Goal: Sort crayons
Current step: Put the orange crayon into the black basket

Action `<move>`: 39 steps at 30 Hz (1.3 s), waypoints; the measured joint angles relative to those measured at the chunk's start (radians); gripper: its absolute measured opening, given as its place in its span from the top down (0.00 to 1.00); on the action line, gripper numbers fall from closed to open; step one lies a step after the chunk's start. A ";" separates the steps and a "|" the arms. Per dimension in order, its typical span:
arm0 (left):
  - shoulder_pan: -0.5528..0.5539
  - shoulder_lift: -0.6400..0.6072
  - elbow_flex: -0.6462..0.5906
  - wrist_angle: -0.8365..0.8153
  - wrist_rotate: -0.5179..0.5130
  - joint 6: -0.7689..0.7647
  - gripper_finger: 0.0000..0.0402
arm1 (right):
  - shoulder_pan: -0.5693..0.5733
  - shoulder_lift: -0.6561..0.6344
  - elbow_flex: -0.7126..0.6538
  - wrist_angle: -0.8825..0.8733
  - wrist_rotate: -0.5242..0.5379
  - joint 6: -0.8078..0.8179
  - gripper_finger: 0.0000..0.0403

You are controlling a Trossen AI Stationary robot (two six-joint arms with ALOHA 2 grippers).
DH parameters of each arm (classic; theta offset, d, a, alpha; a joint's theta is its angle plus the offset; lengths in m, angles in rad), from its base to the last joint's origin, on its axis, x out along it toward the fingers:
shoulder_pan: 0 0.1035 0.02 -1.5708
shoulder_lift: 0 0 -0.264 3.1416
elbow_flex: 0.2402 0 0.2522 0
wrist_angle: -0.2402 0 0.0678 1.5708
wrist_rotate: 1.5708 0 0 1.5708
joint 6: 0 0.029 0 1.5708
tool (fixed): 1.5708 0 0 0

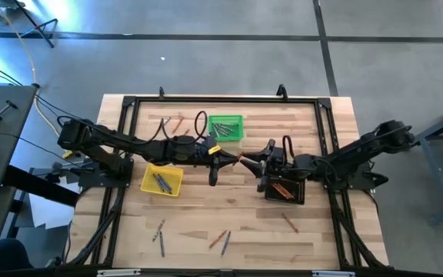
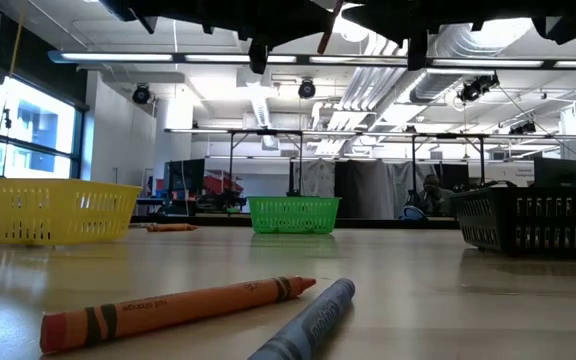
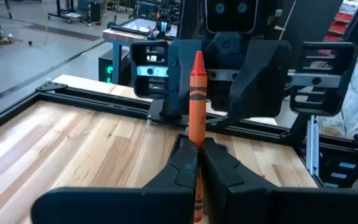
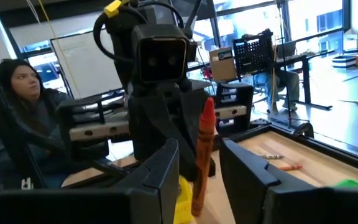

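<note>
My left gripper (image 1: 233, 159) is shut on an orange-red crayon (image 3: 196, 93) above the middle of the table. My right gripper (image 1: 251, 160) faces it from the table's right side, open. Its two fingers (image 4: 247, 168) stand on either side of the crayon's free end (image 4: 204, 143) with a gap on each side. The held crayon shows high up in the low view (image 2: 326, 30). Loose crayons lie flat on the table near the front edge (image 1: 220, 240), (image 1: 160, 231), (image 1: 289, 223) and at the far left (image 1: 171, 123). My left gripper pinches the orange-red crayon between its two fingers at the paper-wrapped shaft (image 3: 196, 138). The crayon stands roughly upright across the fingers at their tips, its point up. It is lifted clear of the table.
A green basket (image 1: 225, 128) stands at the far middle, and a yellow basket (image 1: 162, 179) with grey crayons is under the left arm. A black basket (image 1: 284, 188) with orange crayons is under the right arm. An orange crayon (image 2: 168, 310) and a blue-grey crayon (image 2: 308, 325) lie near the low camera. A person (image 4: 17, 93) sits beyond the table.
</note>
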 joint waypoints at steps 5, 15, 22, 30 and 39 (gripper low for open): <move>0.000 0.000 0.000 0.002 0.001 0.000 1.00 | -0.017 0.047 0.054 -0.002 -0.018 -0.011 0.72; -0.024 -0.001 0.000 0.009 -0.004 0.019 1.00 | -0.063 0.087 0.111 -0.026 -0.031 -0.018 0.72; -0.024 -0.001 0.000 0.016 -0.007 0.027 1.00 | -0.064 0.087 0.111 -0.025 -0.035 0.006 0.88; -0.023 -0.001 0.000 0.017 -0.029 0.029 0.96 | -0.064 0.070 0.111 -0.054 -0.026 0.004 0.98; -0.027 -0.012 0.000 -0.035 -0.027 0.044 0.82 | -0.065 -0.124 0.109 -0.553 0.243 0.127 0.99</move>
